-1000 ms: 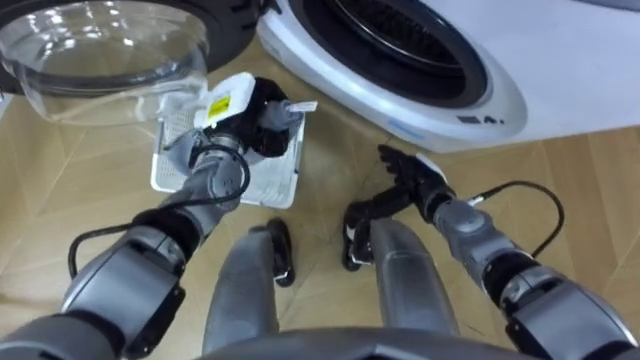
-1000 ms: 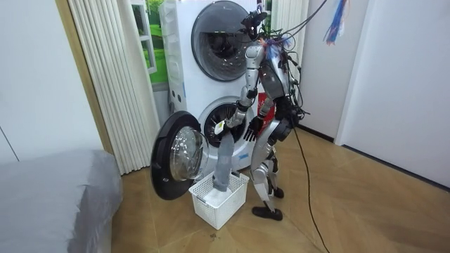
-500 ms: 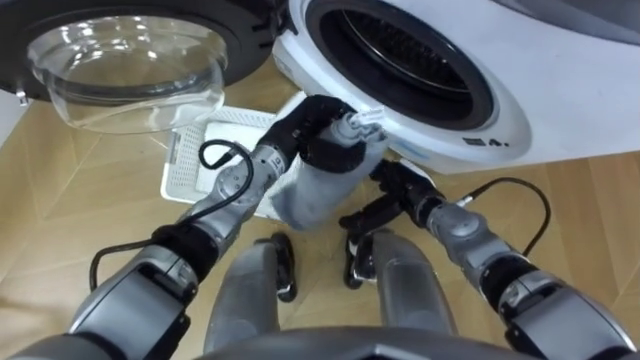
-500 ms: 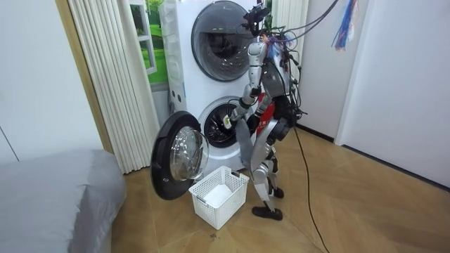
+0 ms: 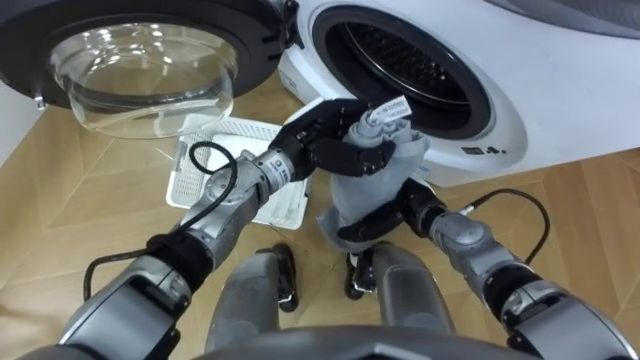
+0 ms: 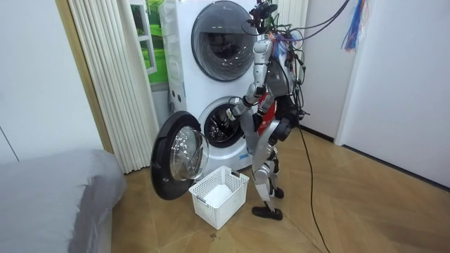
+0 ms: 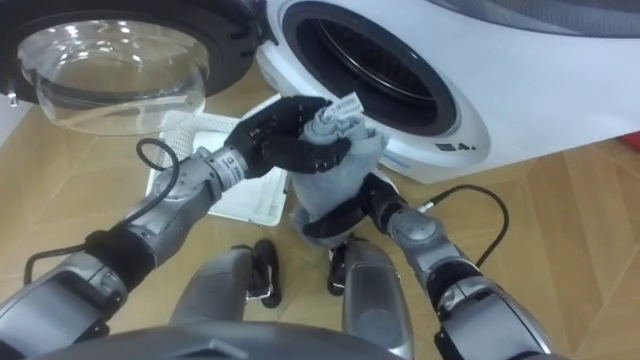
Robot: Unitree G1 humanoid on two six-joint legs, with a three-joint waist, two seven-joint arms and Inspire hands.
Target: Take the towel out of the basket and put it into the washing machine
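- Left eye view: the robot's left hand (image 5: 330,140) is clenched round the bunched top of the soft grey towel (image 5: 385,185), holding it at centre frame just before the lower rim of the white front-loading washing machine (image 5: 500,110), apparently so the cloth can be pushed straight in.
- The right hand (image 5: 405,215) sits under the towel's hanging end, seemingly to keep it gathered; its fingers are mostly hidden, so I cannot tell whether they grasp.
- The round glass-windowed door (image 5: 150,60) is swung wide open at upper left, leaving the opening free.
- The dark ribbed drum (image 5: 400,60) looks empty as far as it shows.
- The white slotted plastic laundry basket (image 5: 200,165) stands on the wooden floor (image 5: 60,200) below the door; its visible bottom looks bare.
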